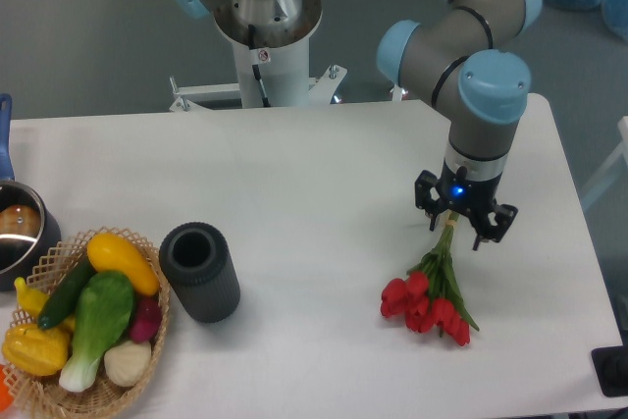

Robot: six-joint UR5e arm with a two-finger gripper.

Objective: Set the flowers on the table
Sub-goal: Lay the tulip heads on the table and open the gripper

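Note:
The flowers (428, 302), a small bunch of red tulips with green stems and leaves, lie on the white table (324, 174) at the right front. The red heads point to the front and rest on the top. The stems run up and back to my gripper (459, 226). The gripper points down right over the stem ends. Its two black fingers (430, 211) stand apart on either side of the stems, so it looks open. The very ends of the stems are hidden under the gripper.
A dark ribbed vase (200, 271) stands at the left front. A wicker basket (147, 352) of colourful vegetables sits at the front left corner, with a metal pot (18, 233) behind it. The table's right edge is close to the flowers. The arm's base (265, 36) is at the back.

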